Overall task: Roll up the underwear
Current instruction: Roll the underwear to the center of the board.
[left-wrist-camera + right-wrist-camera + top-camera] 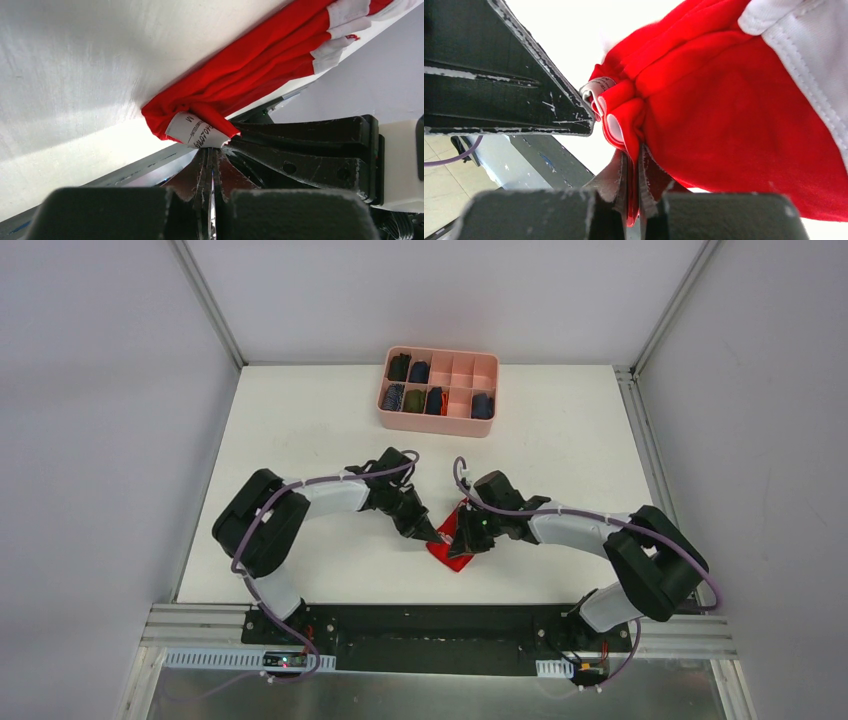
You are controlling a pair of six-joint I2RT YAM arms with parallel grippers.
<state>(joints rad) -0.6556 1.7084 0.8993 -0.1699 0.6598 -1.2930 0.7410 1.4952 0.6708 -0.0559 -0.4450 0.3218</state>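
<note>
The red underwear (pixel 455 548) lies bunched on the white table just in front of both arms. In the left wrist view it (pixel 260 65) stretches away as a gathered red strip with a white band at the far end. Its white size label (pixel 195 131) sits at the tips of my left gripper (pixel 212 150), which is shut on that corner. My right gripper (pixel 633 155) is shut on a red fold of the underwear (pixel 734 125), with cloth showing between the jaws. In the top view the left gripper (pixel 432 533) and the right gripper (pixel 462 530) meet tip to tip over the cloth.
A pink divided tray (pixel 438 422) stands at the back centre, with several dark rolled garments (pixel 418 372) in its compartments. The table's front edge and a metal rail (pixel 440 622) lie close behind the grippers. Grey walls enclose the table.
</note>
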